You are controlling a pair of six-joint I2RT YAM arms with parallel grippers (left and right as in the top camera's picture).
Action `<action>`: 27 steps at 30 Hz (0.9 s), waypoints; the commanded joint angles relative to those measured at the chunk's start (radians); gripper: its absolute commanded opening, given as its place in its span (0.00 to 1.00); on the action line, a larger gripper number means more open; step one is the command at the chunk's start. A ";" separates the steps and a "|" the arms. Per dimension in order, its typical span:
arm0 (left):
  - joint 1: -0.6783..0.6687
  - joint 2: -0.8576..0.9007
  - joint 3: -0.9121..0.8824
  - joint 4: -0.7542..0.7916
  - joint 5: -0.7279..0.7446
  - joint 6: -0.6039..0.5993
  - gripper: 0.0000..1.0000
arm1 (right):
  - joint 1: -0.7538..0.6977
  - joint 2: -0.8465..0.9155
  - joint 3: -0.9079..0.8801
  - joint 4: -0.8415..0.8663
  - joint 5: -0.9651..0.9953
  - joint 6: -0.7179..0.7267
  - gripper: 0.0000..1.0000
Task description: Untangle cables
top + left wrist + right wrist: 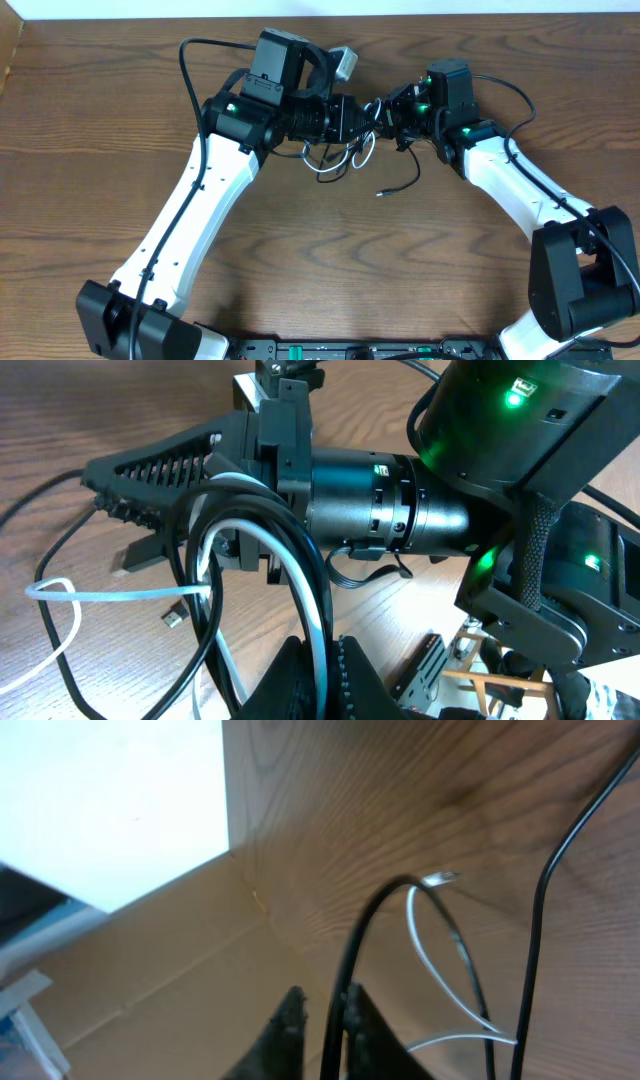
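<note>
The two cables (pixel 340 158) hang tangled between both grippers above the back middle of the table, and a black plug end (pixel 380 191) trails toward the front. My left gripper (pixel 362 115) (pixel 322 678) is shut on the white cable (pixel 300 585), with a black cable (pixel 190 540) looping alongside it. A white loop (pixel 60 600) and a small plug (pixel 172 618) hang above the wood. My right gripper (pixel 388 108) (pixel 322 1015), tip to tip with the left one, is shut on the black cable (pixel 365 935). The white cable (pixel 420 945) arcs just beyond it.
A cardboard wall (pixel 150 970) stands along the table's edge, seen in the right wrist view. The right arm's motor housing (pixel 400 510) fills the left wrist view close ahead. Bare wooden table (pixel 330 260) stretches toward the front between the arms.
</note>
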 commanded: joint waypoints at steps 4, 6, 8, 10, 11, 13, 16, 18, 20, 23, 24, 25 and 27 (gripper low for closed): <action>0.000 0.004 0.003 0.011 -0.037 0.002 0.08 | 0.009 0.005 0.000 -0.055 0.041 -0.099 0.01; 0.000 0.004 0.003 0.010 -0.053 0.002 0.08 | 0.007 0.005 0.000 -0.103 0.085 -0.144 0.01; 0.000 0.004 0.003 0.011 -0.065 0.002 0.08 | 0.004 0.005 0.000 -0.149 0.130 -0.200 0.01; 0.000 0.004 0.003 0.010 -0.088 0.002 0.08 | -0.002 0.005 0.000 -0.195 0.174 -0.258 0.01; 0.000 0.004 0.003 0.007 -0.101 0.002 0.08 | -0.005 0.005 0.000 -0.209 0.190 -0.287 0.01; 0.000 0.004 0.003 -0.002 -0.146 0.002 0.08 | -0.015 0.005 0.000 -0.227 0.197 -0.401 0.01; 0.000 0.004 0.003 -0.021 -0.209 0.002 0.08 | -0.024 0.005 0.000 -0.223 0.196 -0.522 0.01; 0.000 0.005 0.001 -0.040 -0.250 0.002 0.08 | -0.032 0.005 0.000 -0.214 0.176 -0.596 0.01; 0.000 0.006 -0.001 -0.054 -0.277 0.002 0.08 | -0.043 0.004 0.000 -0.199 0.139 -0.668 0.01; 0.000 0.009 -0.002 -0.068 -0.299 0.003 0.08 | -0.066 0.004 0.000 -0.193 0.111 -0.755 0.01; 0.000 0.011 -0.002 -0.069 -0.298 0.003 0.08 | -0.077 0.003 0.000 -0.194 0.097 -0.776 0.01; 0.000 0.012 -0.002 -0.071 -0.298 0.003 0.08 | -0.091 0.003 0.000 -0.193 0.076 -0.796 0.01; 0.000 0.015 -0.002 -0.070 -0.299 0.003 0.08 | -0.125 0.002 0.000 -0.193 0.020 -0.819 0.01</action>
